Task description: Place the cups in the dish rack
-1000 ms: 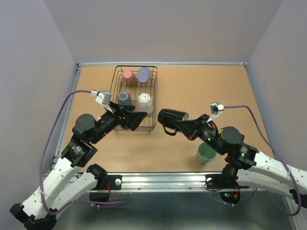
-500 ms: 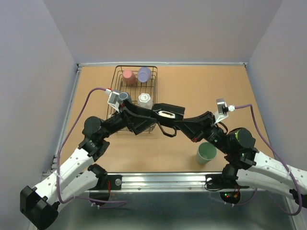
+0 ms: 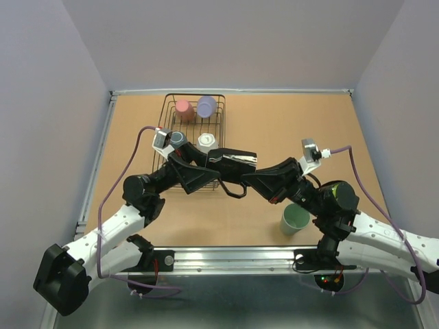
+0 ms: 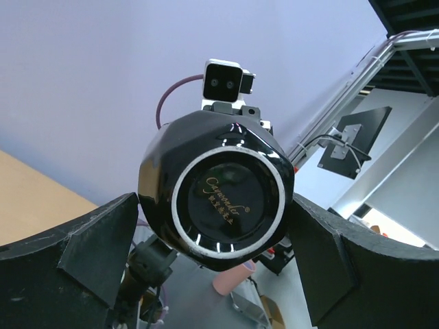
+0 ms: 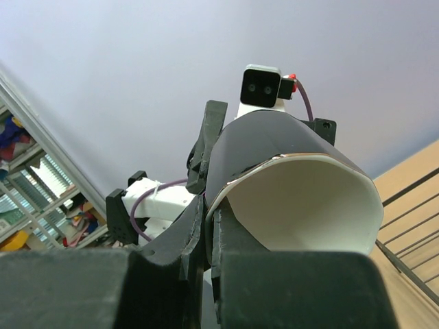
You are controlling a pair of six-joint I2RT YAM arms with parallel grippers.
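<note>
Where the two arms meet, just off the rack's [image 3: 223,123] near right corner, the black cup [image 3: 233,163] lies on its side in the air above the table [image 3: 288,130]. Its outside is glossy black and faceted and its inside is white. Its round foot carries a pale ring with gold script in the middle. Its loop handle sits on the side toward the arms' bases.

The right pincer [image 5: 209,223] is almost closed, pinching the cup's wall at the rim with one finger inside the mouth and one outside. The left pincer [image 4: 214,199] is spread wide, a finger on either side of the cup's foot and right against it; whether it grips I cannot tell.

Inside the rack sit four cups: a pink cup [image 3: 184,107] and a lavender cup [image 3: 206,105] at the far end, and a grey cup [image 3: 180,140] and a white cup [image 3: 206,143] about the middle. The left arm hides much of the rack's near end.

A green cup [image 3: 295,219] stands mouth up on the table, well to the rack's right and nearer the bases.
</note>
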